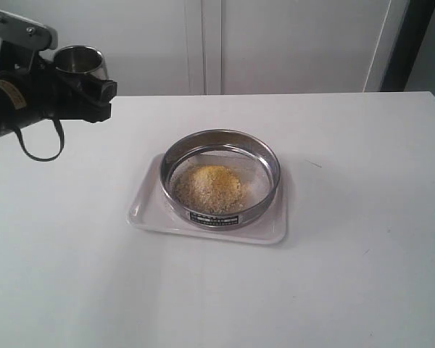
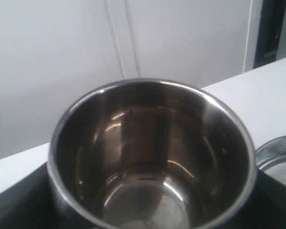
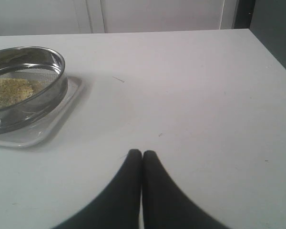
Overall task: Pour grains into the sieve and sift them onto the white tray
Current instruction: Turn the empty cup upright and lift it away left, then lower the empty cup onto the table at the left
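My left gripper (image 1: 87,93) grips a steel cup (image 1: 80,61) above the far left corner of the table (image 1: 348,254). The cup fills my left wrist view and hides most of my fingers; it looks empty. The sieve (image 1: 267,190) has a dark label (image 1: 214,219) with writing too small to read. The grains (image 1: 210,187) lie piled in the sieve, which sits on the white tray (image 1: 146,209) near the table's middle. Only my right wrist view shows my right gripper (image 3: 142,153), fingers pressed together.
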Robot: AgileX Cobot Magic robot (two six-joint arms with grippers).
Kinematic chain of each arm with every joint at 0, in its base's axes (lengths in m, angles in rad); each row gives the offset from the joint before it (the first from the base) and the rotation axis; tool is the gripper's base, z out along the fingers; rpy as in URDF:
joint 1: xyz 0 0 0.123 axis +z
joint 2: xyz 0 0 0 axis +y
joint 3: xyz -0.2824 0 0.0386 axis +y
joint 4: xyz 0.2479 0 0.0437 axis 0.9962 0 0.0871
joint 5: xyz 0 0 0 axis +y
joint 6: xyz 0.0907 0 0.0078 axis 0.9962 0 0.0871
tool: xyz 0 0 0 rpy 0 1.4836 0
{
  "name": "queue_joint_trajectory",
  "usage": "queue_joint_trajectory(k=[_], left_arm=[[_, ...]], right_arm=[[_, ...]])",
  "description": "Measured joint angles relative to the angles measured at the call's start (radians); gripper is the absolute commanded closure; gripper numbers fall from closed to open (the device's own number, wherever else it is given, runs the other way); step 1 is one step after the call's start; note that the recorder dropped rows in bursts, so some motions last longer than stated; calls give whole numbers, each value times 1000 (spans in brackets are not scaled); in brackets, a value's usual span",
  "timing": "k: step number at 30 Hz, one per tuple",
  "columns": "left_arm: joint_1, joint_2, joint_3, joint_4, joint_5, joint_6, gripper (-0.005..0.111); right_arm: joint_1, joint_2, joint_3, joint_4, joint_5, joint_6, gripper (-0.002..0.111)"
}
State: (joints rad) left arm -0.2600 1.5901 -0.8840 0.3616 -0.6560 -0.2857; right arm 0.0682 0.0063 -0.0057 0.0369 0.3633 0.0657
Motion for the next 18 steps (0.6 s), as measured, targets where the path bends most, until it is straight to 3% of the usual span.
queue_joint_trajectory(k=[2, 8, 18], left_arm=[[55, 0, 71, -35, -89, 2, 107], [182, 0, 185, -51, -113, 10, 107], [253, 6, 279, -79, -241, 16, 107]], right_arm=[[0, 0, 0, 0, 0, 0, 108], [0, 0, 0, 0, 0, 0, 108], [0, 0, 0, 0, 0, 0, 108]])
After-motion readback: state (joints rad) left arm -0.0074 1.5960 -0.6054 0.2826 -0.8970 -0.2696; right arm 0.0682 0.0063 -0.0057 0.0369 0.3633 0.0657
